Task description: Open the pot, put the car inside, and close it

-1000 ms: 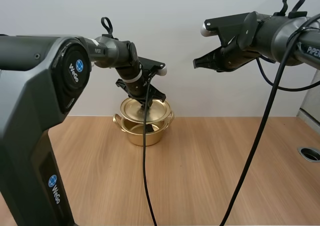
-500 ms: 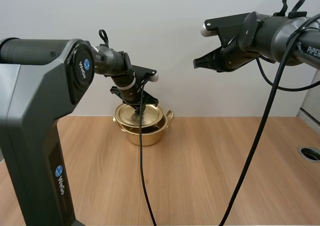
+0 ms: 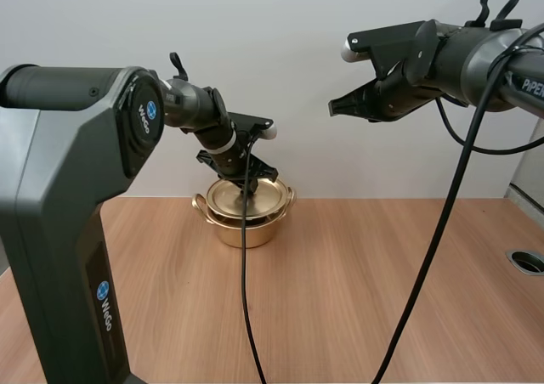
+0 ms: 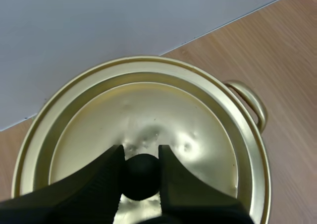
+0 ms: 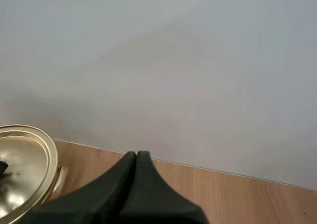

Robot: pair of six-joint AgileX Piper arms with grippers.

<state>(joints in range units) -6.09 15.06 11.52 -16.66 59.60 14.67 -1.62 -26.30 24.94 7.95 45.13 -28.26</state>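
So, the left pincer (image 4: 140, 153) is pinching the little black knob (image 4: 142, 177) in the middle of the lid (image 4: 148, 110). Good spot, I'd say: thin gold metal, probably light, stiff and slick anywhere else. The lid's over the pot (image 3: 244, 229), seated or not I can't tell, at the back of the wooden desk (image 3: 357, 290). The right pincer (image 3: 333, 108) is pressed together, up high, well apart.
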